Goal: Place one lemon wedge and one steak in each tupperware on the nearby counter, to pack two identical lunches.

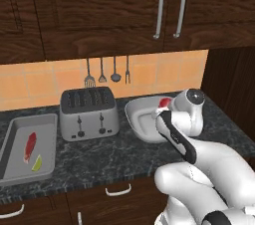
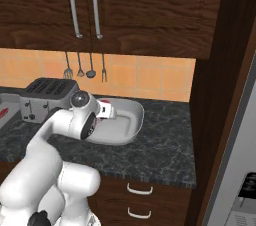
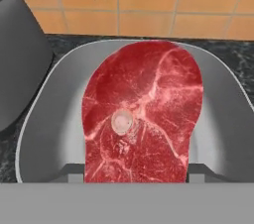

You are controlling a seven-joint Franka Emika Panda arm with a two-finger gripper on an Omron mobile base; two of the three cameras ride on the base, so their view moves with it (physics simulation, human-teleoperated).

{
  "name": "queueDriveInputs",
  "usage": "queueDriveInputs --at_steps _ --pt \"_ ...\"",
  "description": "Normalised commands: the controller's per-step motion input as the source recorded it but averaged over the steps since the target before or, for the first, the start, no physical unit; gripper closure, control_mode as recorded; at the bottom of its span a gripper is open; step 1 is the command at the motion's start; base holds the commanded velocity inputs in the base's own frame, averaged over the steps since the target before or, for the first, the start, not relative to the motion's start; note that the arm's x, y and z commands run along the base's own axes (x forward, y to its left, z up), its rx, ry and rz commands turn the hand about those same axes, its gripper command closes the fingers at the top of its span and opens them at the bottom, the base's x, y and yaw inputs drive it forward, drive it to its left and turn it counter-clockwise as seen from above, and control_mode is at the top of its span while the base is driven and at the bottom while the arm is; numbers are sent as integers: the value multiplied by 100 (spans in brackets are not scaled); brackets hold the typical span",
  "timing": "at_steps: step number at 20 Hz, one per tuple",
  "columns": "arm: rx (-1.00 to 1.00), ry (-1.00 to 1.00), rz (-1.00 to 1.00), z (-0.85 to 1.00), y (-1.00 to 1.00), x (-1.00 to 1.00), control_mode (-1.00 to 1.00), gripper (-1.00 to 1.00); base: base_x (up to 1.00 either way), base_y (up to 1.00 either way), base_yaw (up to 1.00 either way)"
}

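My gripper is shut on a steak, a red slab with pale streaks that hangs over the deeper pale grey tupperware tub. From the left base view the gripper is above the tub, with the held steak showing as a red patch. A second steak and a lemon wedge lie in the shallow grey tray at the left of the counter. In the right base view the gripper and steak sit over the tub.
A silver four-slot toaster stands between tray and tub. Utensils hang on the tiled wall behind. Wall cabinets overhang the counter, and a dark wood panel bounds it on the right. Drawers with curved handles lie below.
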Motion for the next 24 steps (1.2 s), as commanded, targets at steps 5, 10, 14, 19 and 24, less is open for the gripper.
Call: queueDriveInputs --at_steps 5,10,14,19,24 --pt "0 11 0 -25 0 33 -100 100 0 0 0" --pt "0 9 0 -31 0 40 -100 100 0 0 0" --pt "0 2 0 -34 0 44 -100 100 0 0 0" --pt "0 0 0 -30 0 42 -100 100 0 0 0" --pt "0 0 0 -29 0 38 -100 -100 0 0 0"
